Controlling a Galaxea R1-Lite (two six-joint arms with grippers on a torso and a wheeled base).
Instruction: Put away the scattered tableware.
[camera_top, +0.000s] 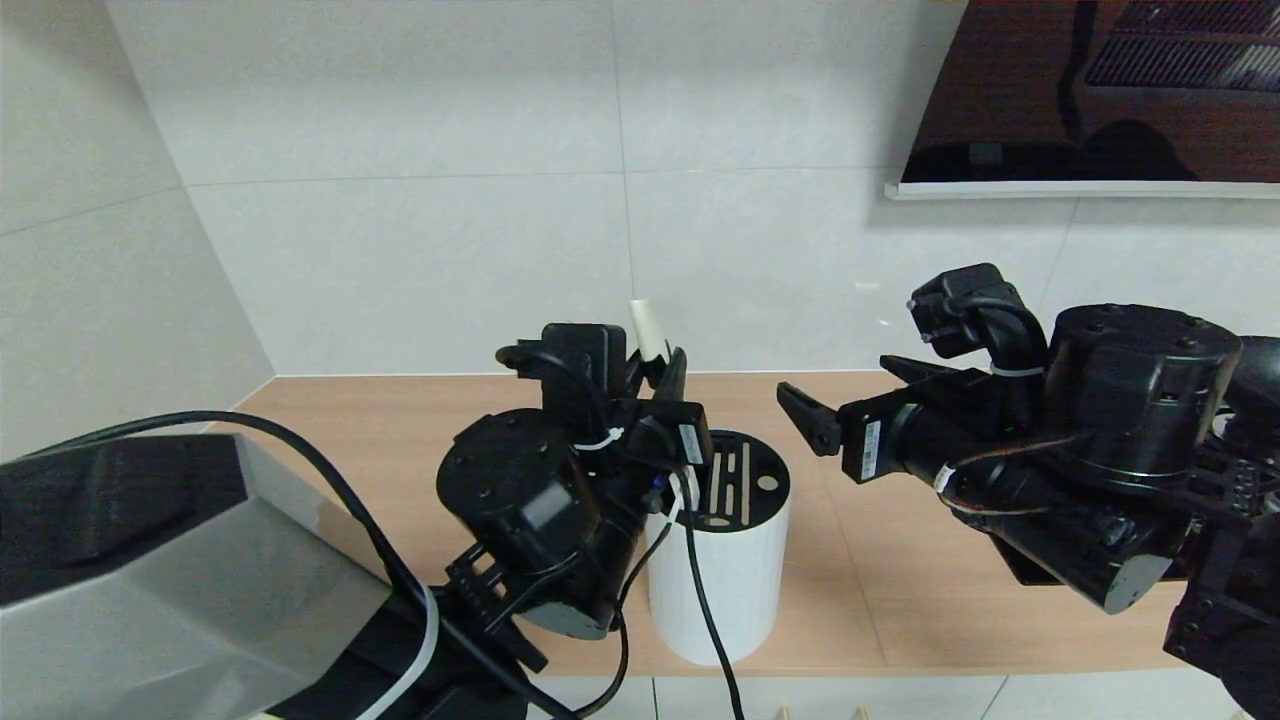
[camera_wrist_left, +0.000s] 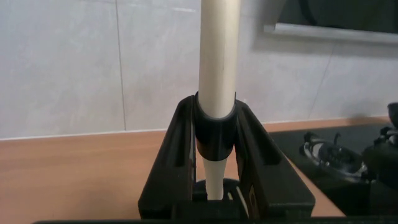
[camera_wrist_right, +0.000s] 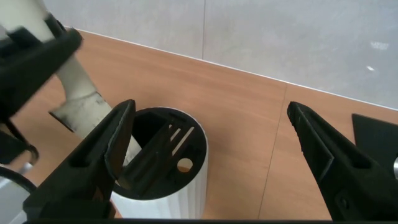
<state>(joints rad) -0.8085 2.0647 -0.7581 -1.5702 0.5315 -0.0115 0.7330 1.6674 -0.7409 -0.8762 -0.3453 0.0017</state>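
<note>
A white cylindrical holder (camera_top: 735, 590) with a black slotted top stands near the counter's front edge. My left gripper (camera_top: 668, 378) is just above its rim, shut on a utensil with a cream handle (camera_top: 646, 325) that points upward. In the left wrist view the fingers (camera_wrist_left: 180, 143) clamp the handle (camera_wrist_left: 219, 56) at its black collar. The utensil's lower end is hidden at the holder's top (camera_wrist_right: 163, 149). My right gripper (camera_top: 835, 378) hovers to the right of the holder, open and holding nothing; its fingers (camera_wrist_right: 115, 149) spread wide beside the holder.
The wooden counter (camera_top: 400, 420) runs back to a tiled wall. A black cooktop (camera_wrist_left: 336, 158) with a burner lies on the right. A dark range hood (camera_top: 1100, 100) hangs at the upper right.
</note>
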